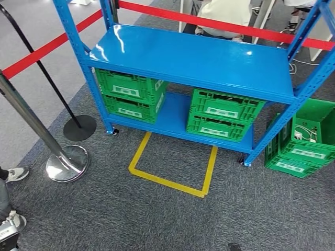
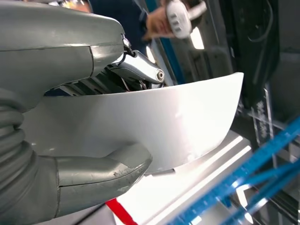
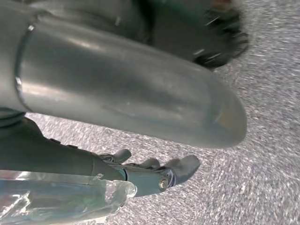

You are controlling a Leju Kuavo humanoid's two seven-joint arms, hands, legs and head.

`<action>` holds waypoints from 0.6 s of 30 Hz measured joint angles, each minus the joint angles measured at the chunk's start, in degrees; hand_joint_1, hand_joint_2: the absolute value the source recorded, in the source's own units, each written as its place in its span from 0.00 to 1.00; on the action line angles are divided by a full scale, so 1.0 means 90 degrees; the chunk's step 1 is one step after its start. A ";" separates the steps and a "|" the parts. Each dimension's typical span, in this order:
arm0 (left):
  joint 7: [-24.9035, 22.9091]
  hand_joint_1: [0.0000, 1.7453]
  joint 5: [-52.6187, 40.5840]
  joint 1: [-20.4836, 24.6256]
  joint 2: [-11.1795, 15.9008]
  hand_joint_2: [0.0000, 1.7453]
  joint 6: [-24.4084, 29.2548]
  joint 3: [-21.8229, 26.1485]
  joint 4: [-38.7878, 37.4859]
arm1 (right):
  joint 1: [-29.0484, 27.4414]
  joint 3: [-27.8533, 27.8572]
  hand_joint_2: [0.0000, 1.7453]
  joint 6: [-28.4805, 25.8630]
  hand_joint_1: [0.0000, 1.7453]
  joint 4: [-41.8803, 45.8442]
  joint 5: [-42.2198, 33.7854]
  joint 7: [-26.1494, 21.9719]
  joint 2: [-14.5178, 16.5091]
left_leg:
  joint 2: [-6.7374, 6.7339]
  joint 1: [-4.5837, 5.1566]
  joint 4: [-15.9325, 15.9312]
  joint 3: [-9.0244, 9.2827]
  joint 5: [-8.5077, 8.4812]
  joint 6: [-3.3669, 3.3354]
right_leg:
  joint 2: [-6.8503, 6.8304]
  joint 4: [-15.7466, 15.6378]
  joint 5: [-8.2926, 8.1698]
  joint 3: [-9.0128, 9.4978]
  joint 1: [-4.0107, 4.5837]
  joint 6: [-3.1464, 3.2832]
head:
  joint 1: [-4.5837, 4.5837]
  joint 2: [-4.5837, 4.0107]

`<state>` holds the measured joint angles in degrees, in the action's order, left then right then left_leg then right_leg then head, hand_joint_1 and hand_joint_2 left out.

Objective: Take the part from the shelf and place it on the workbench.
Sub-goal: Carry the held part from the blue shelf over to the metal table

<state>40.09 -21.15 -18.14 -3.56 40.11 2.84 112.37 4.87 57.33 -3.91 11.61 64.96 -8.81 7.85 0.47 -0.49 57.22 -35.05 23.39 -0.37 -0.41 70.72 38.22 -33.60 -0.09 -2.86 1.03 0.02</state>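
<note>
In the left wrist view my left hand (image 2: 60, 65) grips a white curved part (image 2: 166, 122), with the thick thumb (image 2: 106, 176) on one face and the fingers (image 2: 138, 68) on the other. Blue shelf rails (image 2: 247, 171) lie beyond the part. My right hand (image 3: 123, 93) hangs over grey carpet, and its fingers (image 3: 155, 171) lie stretched out with nothing in them. The blue shelf (image 1: 189, 57) stands ahead in the head view, its top level bare.
Green crates (image 1: 130, 94) (image 1: 221, 112) sit on the lower shelf level, and another crate (image 1: 304, 138) stands on the floor to the right. A yellow tape square (image 1: 169, 180) marks the carpet. Stanchion bases (image 1: 67, 162) with a red belt (image 1: 221, 23) stand left. A person's shoe (image 1: 15, 172) is near.
</note>
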 joint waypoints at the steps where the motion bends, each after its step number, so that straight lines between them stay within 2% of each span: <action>1: 0.0000 1.00 0.0001 -0.0002 -0.0001 1.00 0.0000 -0.0001 0.0000 | -0.0015 0.0000 0.00 -0.0007 0.00 0.0000 0.0002 0.0016 0.0000 | 0.0099 0.0009 0.0001 -0.0007 -0.0007 -0.0009 | 0.0026 0.0322 0.0083 -0.0181 0.0004 0.0014 | 0.0000 0.0000; 2: 0.0000 1.00 0.0001 -0.0006 -0.0001 1.00 0.0000 0.0000 0.0000 | -0.0026 0.0000 0.00 -0.0012 0.00 0.0000 0.0004 0.0024 0.0000 | 0.0199 0.0017 0.0001 -0.0010 -0.0013 -0.0015 | 0.0038 0.0411 0.0026 -0.0263 0.0008 0.0035 | 0.0001 0.0000; 3: 0.0000 1.00 0.0002 -0.0009 -0.0001 1.00 0.0000 0.0000 0.0000 | -0.0030 0.0000 0.00 -0.0014 0.00 0.0000 0.0010 0.0028 0.0000 | 0.0300 0.0023 0.0001 -0.0009 -0.0022 -0.0015 | 0.0062 0.0237 -0.0160 -0.0224 0.0012 0.0062 | 0.0001 0.0000; 4: 0.0000 1.00 0.0002 -0.0010 -0.0001 1.00 0.0000 -0.0001 0.0000 | -0.0027 -0.0001 0.00 -0.0015 0.00 0.0000 0.0018 0.0028 -0.0001 | 0.0397 0.0026 0.0002 -0.0007 -0.0031 -0.0009 | 0.0129 -0.0152 -0.0425 -0.0079 0.0014 0.0098 | 0.0000 0.0000; 6: 0.0000 1.00 0.0005 -0.0010 -0.0004 1.00 0.0000 -0.0001 0.0000 | -0.0013 -0.0004 0.00 -0.0019 0.00 0.0000 0.0044 0.0027 -0.0013 | 0.0562 0.0026 0.0006 -0.0013 -0.0056 0.0022 | 0.0414 -0.1006 -0.0855 0.0260 0.0020 0.0169 | 0.0002 0.0000; 7: 0.0000 1.00 0.0008 -0.0009 -0.0006 1.00 0.0000 -0.0001 0.0000 | -0.0008 -0.0008 0.00 -0.0029 0.00 0.0000 0.0061 0.0027 -0.0021 | 0.0627 0.0025 0.0008 -0.0024 -0.0073 0.0049 | 0.0506 -0.1250 -0.0957 0.0357 0.0027 0.0187 | 0.0002 0.0000; 8: 0.0000 1.00 0.0010 -0.0010 -0.0008 1.00 0.0000 -0.0002 0.0000 | -0.0005 -0.0014 0.00 -0.0041 0.00 0.0000 0.0079 0.0029 -0.0029 | 0.0688 0.0021 0.0003 -0.0035 -0.0094 0.0081 | 0.0543 -0.1349 -0.0987 0.0393 0.0040 0.0196 | 0.0007 0.0000; 10: 0.0000 1.00 0.0012 -0.0020 -0.0010 1.00 0.0000 -0.0008 0.0000 | 0.0000 -0.0044 0.00 -0.0077 0.00 0.0000 0.0118 0.0032 -0.0033 | 0.0794 0.0012 -0.0021 -0.0060 -0.0142 0.0156 | 0.0403 -0.1381 -0.1037 0.0422 0.0043 0.0224 | 0.0005 0.0000; 11: 0.0000 1.00 0.0013 -0.0029 -0.0011 1.00 0.0001 -0.0013 0.0000 | 0.0005 -0.0062 0.00 -0.0093 0.00 0.0001 0.0134 0.0033 -0.0033 | 0.0746 0.0018 -0.0002 -0.0084 -0.0125 0.0189 | 0.0335 -0.1406 -0.1069 0.0437 0.0030 0.0252 | 0.0009 0.0000; 13: 0.0000 1.00 0.0016 -0.0026 -0.0010 1.00 0.0003 -0.0019 0.0000 | 0.0010 -0.0093 0.00 -0.0125 0.00 0.0002 0.0155 0.0030 -0.0035 | 0.0447 0.0033 0.0336 -0.0252 0.0129 0.0251 | 0.0173 -0.1462 -0.1136 0.0448 -0.0008 0.0304 | 0.0041 0.0000; 14: 0.0000 1.00 0.0018 -0.0018 -0.0011 1.00 0.0004 -0.0024 0.0000 | 0.0003 -0.0100 0.00 -0.0135 0.00 0.0002 0.0165 0.0030 -0.0036 | 0.0251 0.0034 0.0689 -0.0405 0.0357 0.0281 | 0.0089 -0.1468 -0.1148 0.0441 -0.0008 0.0315 | 0.0061 0.0000; 15: 0.0000 1.00 0.0019 -0.0008 -0.0011 1.00 0.0003 -0.0027 0.0000 | -0.0012 -0.0104 0.00 -0.0141 0.00 0.0002 0.0174 0.0030 -0.0036 | 0.0128 0.0020 0.1104 -0.0579 0.0579 0.0311 | -0.0007 -0.1468 -0.1154 0.0432 -0.0009 0.0321 | 0.0075 0.0000; 16: 0.0000 1.00 0.0019 -0.0007 -0.0012 1.00 0.0002 -0.0031 0.0000 | -0.0026 -0.0106 0.00 -0.0143 0.00 0.0002 0.0183 0.0032 -0.0037 | 0.0063 0.0003 0.1450 -0.0717 0.0725 0.0336 | -0.0105 -0.1466 -0.1154 0.0424 -0.0011 0.0321 | 0.0078 0.0000; 17: 0.0000 1.00 0.0022 -0.0012 -0.0013 1.00 0.0002 -0.0033 0.0000 | -0.0036 -0.0107 0.00 -0.0144 0.00 0.0002 0.0192 0.0034 -0.0037 | 0.0025 -0.0016 0.1638 -0.0776 0.0765 0.0357 | -0.0203 -0.1464 -0.1151 0.0419 -0.0016 0.0317 | 0.0078 0.0000; 18: 0.0000 1.00 0.0026 -0.0020 -0.0013 1.00 0.0002 -0.0033 0.0000 | -0.0039 -0.0109 0.00 -0.0141 0.00 0.0002 0.0196 0.0033 -0.0037 | -0.0002 -0.0034 0.1589 -0.0720 0.0683 0.0375 | -0.0295 -0.1461 -0.1145 0.0418 -0.0025 0.0307 | 0.0077 0.0000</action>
<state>40.09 -20.92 -18.32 -3.67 40.12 2.54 112.37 4.52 56.35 -5.18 11.63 66.72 -8.51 7.51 0.45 -0.79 71.52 -41.53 29.54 3.00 -3.07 57.57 27.92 -29.84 -0.32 -0.10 1.72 0.02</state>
